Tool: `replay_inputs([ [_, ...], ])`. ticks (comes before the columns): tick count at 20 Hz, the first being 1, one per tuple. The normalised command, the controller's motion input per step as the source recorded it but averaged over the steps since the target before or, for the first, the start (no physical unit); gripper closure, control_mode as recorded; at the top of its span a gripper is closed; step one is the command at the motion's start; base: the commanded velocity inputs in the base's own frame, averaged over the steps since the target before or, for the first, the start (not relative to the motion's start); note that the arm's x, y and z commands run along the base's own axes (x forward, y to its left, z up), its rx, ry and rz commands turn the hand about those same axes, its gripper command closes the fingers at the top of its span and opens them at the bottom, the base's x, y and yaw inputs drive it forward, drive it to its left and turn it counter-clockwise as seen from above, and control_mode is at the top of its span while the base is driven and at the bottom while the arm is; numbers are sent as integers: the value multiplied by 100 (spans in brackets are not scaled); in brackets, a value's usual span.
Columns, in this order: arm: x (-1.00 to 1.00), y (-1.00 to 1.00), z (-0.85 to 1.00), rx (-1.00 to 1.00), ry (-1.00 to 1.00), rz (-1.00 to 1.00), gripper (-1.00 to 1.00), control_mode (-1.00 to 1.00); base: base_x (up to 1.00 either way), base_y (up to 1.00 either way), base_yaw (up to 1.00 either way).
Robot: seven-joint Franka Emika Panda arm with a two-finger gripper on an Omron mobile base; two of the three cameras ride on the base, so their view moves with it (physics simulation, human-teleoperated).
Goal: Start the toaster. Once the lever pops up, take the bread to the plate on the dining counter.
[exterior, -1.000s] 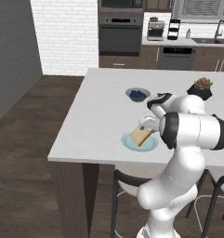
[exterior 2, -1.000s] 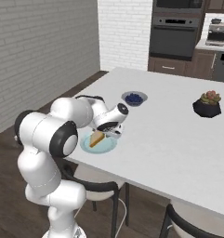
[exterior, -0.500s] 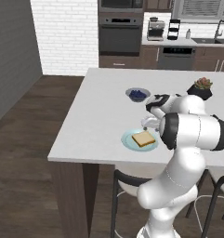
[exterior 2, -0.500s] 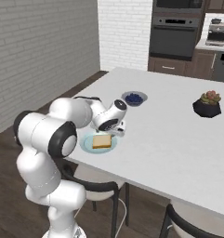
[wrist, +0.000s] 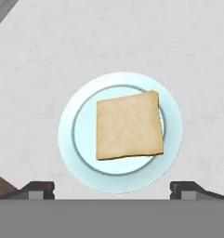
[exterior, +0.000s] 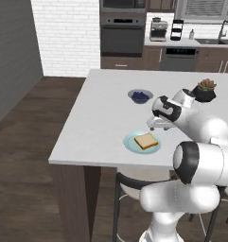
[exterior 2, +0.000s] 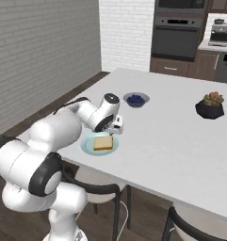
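Observation:
The tan bread [wrist: 128, 124] lies flat on the pale blue-green plate [wrist: 67, 135], near the front edge of the white dining counter [exterior: 101, 108]. My gripper [wrist: 112, 188] hovers just above them, open, with its two fingertips [wrist: 39, 188] wide apart and nothing between them. From the left base view the gripper [exterior: 153, 125] is just behind and right of the bread [exterior: 146, 141] on the plate [exterior: 132, 144]. In the right base view the gripper [exterior 2: 116, 128] hangs above the bread [exterior 2: 103, 143] and plate [exterior 2: 89, 146]. The toaster is out of view.
A small grey bowl with dark blue contents [exterior: 140, 96] sits behind the plate. A potted plant in a dark pot [exterior: 204, 90] stands at the counter's right. Black chairs [exterior: 134, 184] are tucked under the front edge. Ovens [exterior: 122, 33] line the back wall.
A second ago the gripper held the bread tilted over the plate. It let go, the bread now lies flat, and the gripper has lifted and drawn back slightly.

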Motion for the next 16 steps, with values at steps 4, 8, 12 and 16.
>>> replay_inputs([
  [4, -100, 3, 74, 0, 0, -7, -100, -100, 0, 0, 0],
  [8, -100, 0, 60, -2, 0, -8, -100, -100, 0, 0, 0],
  [12, -100, 0, 29, -4, -3, -7, -100, -100, 0, 0, 0],
  [16, -100, 6, 6, -1, -8, -4, -100, -100, 0, 0, 0],
])
